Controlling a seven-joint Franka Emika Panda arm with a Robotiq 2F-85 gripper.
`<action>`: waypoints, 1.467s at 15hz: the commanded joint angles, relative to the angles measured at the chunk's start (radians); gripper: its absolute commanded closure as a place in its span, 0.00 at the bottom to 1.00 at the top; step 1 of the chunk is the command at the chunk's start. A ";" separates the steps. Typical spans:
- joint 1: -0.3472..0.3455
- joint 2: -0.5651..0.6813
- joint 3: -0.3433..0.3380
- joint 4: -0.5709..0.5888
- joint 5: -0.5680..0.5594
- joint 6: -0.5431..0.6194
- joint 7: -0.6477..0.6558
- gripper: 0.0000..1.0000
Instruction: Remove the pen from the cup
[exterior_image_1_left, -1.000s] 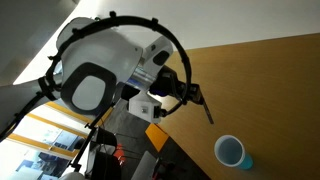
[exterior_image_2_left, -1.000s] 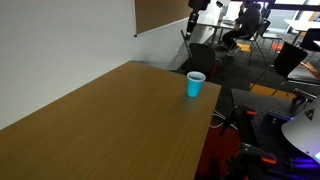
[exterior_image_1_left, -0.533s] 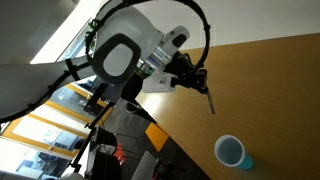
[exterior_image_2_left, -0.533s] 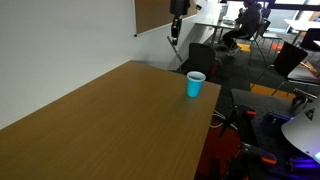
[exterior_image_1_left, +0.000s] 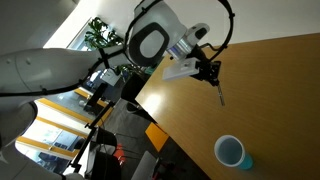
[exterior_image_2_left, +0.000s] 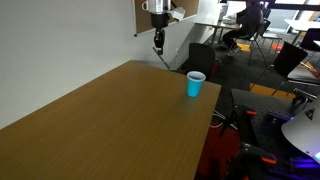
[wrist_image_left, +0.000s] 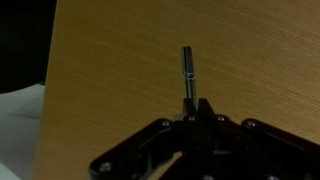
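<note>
My gripper (exterior_image_1_left: 212, 76) is shut on the pen (exterior_image_1_left: 219, 93), a thin dark stick that hangs down from the fingers above the wooden table (exterior_image_1_left: 270, 90). In the wrist view the pen (wrist_image_left: 188, 72) sticks out from between the closed fingers (wrist_image_left: 192, 108) over the table top. In an exterior view the gripper (exterior_image_2_left: 158, 40) holds the pen high above the table's far edge. The light-blue cup (exterior_image_1_left: 232, 152) stands upright near the table's edge, well away from the gripper. It also shows in an exterior view (exterior_image_2_left: 195, 84), and nothing sticks out of it.
The wooden table (exterior_image_2_left: 110, 130) fills much of both exterior views. Beyond its edge are office chairs (exterior_image_2_left: 200, 55), desks and a person (exterior_image_2_left: 250, 20). A white wall (exterior_image_2_left: 60, 40) with a brown board runs along one side. A plant (exterior_image_1_left: 100, 35) stands behind the arm.
The arm has swung with the pen in its grip, moving away from the cup across the table's far edge. The cup has not moved.
</note>
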 joint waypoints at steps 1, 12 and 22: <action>-0.015 0.132 0.032 0.161 0.007 -0.089 0.024 0.98; -0.025 0.205 0.059 0.195 -0.012 -0.071 0.007 0.91; 0.004 0.248 0.076 0.279 -0.028 -0.125 0.040 0.98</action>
